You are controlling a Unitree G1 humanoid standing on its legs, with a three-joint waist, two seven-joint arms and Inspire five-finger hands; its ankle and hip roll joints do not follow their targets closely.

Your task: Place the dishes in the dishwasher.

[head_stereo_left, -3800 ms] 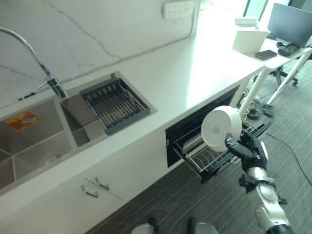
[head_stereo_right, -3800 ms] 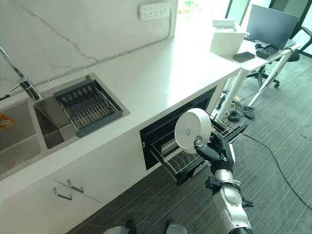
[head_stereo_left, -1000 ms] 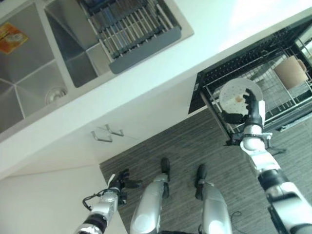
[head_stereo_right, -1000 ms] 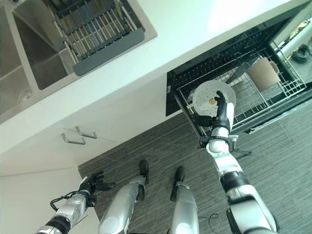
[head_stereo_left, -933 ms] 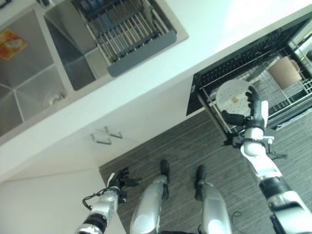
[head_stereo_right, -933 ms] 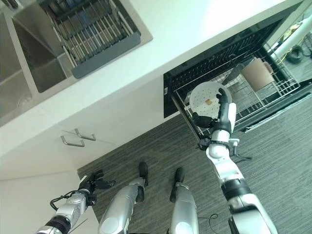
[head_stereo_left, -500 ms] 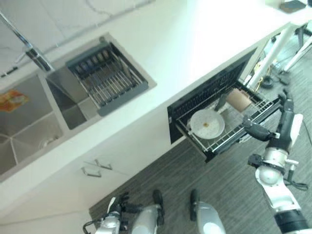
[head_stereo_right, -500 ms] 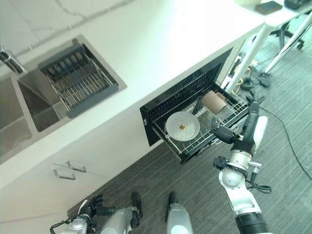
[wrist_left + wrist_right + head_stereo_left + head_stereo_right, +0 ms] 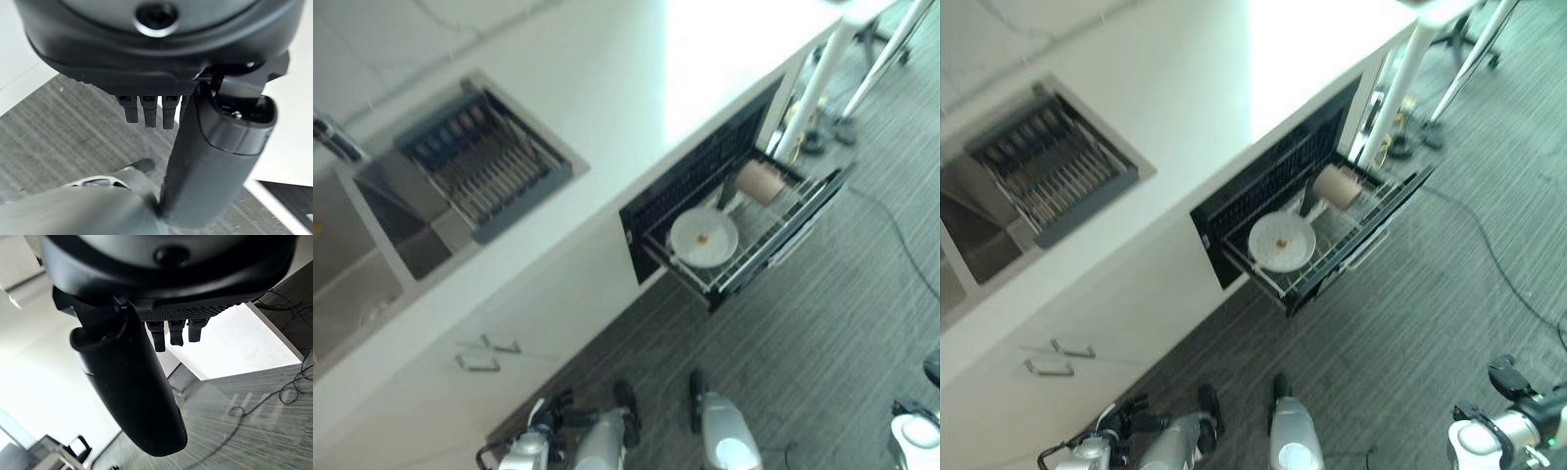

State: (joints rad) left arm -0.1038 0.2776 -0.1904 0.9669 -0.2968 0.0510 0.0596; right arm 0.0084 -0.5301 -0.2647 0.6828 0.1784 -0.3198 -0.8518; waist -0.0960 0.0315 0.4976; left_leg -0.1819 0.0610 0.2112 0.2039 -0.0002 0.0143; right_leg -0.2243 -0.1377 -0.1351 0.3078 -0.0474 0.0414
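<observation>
**Plate lies in the pulled-out dishwasher rack, both hands empty**

Plate (image 9: 704, 237) is white and round, with a small brown spot in its middle. It lies almost flat on the wire rack (image 9: 773, 227) of the dishwasher (image 9: 705, 176), which is pulled out from under the bench (image 9: 607, 88). No hand touches the plate.

Going from left to right: a sink (image 9: 372, 255) is set in the bench at the far left. Next to it is a dark dish drainer (image 9: 481, 163) with many thin bars. Below the bench, a white drawer front has two small metal handles (image 9: 487, 353).

Low down on the left, the left hand (image 9: 551, 409) hangs near the grey striped floor (image 9: 822, 333). Its own wrist view shows the fingers (image 9: 146, 110) out straight and the thumb loose, holding nothing.

Then comes the open dishwasher with the plate. Just beside the plate, toward the right end of the rack, a tan cup (image 9: 761, 181) lies on its side.

At the far lower right, the right hand (image 9: 1513, 380) is down low, well apart from the rack. Its wrist view shows the fingers (image 9: 173, 333) straight and the hand empty.
</observation>
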